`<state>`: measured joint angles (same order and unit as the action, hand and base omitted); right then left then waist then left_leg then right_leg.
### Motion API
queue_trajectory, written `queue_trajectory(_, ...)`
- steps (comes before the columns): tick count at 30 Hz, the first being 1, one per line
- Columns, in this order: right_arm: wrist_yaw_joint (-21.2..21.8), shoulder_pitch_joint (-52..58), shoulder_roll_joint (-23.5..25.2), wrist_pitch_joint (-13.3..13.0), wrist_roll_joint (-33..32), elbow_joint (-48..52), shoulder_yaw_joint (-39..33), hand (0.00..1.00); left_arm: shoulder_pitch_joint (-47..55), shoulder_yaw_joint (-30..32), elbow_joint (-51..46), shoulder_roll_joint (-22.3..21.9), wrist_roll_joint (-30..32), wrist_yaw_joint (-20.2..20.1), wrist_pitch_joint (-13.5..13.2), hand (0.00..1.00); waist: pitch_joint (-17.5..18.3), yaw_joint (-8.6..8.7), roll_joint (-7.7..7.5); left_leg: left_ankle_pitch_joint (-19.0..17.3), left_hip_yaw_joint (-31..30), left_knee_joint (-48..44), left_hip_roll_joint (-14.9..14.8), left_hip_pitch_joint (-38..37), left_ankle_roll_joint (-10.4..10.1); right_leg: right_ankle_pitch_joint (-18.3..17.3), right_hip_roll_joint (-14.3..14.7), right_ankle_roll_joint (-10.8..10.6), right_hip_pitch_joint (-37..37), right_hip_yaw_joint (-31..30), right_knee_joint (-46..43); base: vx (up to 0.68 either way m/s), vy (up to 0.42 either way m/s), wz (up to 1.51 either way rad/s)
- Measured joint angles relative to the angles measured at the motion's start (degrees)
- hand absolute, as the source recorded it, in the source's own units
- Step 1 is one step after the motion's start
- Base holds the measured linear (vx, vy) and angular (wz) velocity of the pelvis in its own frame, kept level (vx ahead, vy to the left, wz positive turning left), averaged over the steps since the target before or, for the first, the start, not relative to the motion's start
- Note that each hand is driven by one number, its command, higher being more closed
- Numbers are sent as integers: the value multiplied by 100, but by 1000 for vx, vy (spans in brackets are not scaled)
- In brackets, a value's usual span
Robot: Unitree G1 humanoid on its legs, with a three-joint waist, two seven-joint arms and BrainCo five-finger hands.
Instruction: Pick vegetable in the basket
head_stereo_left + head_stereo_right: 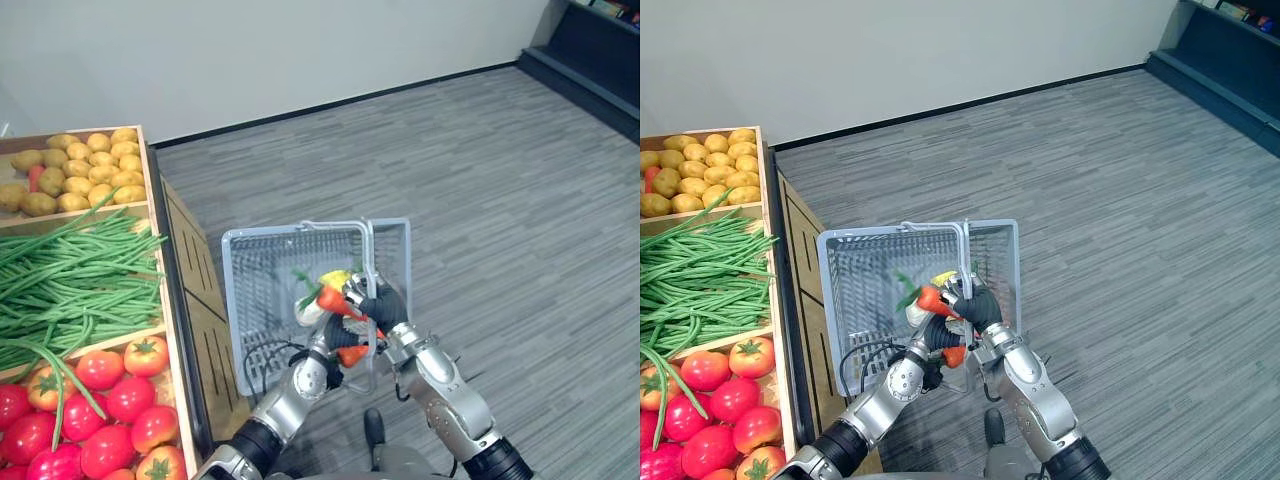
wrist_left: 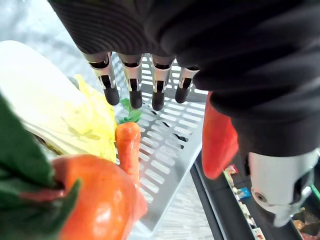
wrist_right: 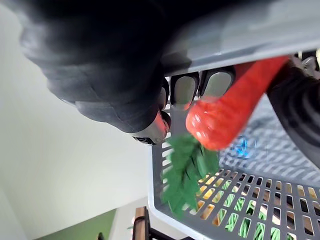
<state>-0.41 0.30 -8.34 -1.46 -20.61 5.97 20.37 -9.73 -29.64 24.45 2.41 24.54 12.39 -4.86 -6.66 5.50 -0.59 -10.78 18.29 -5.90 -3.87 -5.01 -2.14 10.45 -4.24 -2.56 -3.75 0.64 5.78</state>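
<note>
Carrot (image 1: 335,300) sits just below the right hand (image 1: 380,303), which grips the basket (image 1: 255,260) by its handle (image 1: 367,250). The left hand (image 2: 134,80) has straight fingers, seemingly empty. The drop looks done; next, fetch another vegetable.

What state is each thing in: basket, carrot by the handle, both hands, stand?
Basket: held up, holding vegetables.
Right hand: curled round the handle.
Left hand: over the basket; grip unclear.
Carrot: aloft by the handle, between the hands.
Stand: bins full.
</note>
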Motion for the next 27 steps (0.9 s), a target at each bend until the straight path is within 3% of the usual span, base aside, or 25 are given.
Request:
queue_trajectory(11, -90, 415, 323, 56, 879, -427, -843, 100, 519, 379, -866, 70, -425, -254, -68, 0, 54, -14, -86, 33, -115, 0, 8, 25, 19, 0, -31, 0, 53, 107, 1, -45, -13, 6)
queue_trajectory(18, -157, 745, 351, 257, 1456, -686, -1395, 100, 1111, 1094, -1991, 183, -772, -390, -236, 0, 62, -29, -90, 71, -195, 47, 19, 69, 16, -29, -44, -39, 64, 244, 0, -54, -24, 5)
queue_trajectory(22, -225, 906, 387, 234, 1512, -673, -1959, 100, 1771, 1797, -2650, 179, -1210, -470, -402, 0, 71, -170, -85, 165, -310, 166, 24, 39, -4, -44, -47, -57, 102, 374, 0, -33, -23, 15)
queue_trajectory(25, -223, 1119, 381, 159, 1620, -670, -2237, 100, 2158, 2144, -2743, 179, -1605, -461, -520, 0, 117, -198, -81, 181, -429, 188, 13, 30, -7, -60, -55, -75, 167, 513, 0, -20, -8, 25)
queue_trajectory(27, -216, 1343, 378, 137, 1677, -670, -2455, 100, 2514, 2393, -2728, 180, -1986, -466, -541, 0, 192, -321, -72, 182, -453, 186, 20, 30, -7, -90, -79, -108, 198, 565, 0, -17, 4, 14)
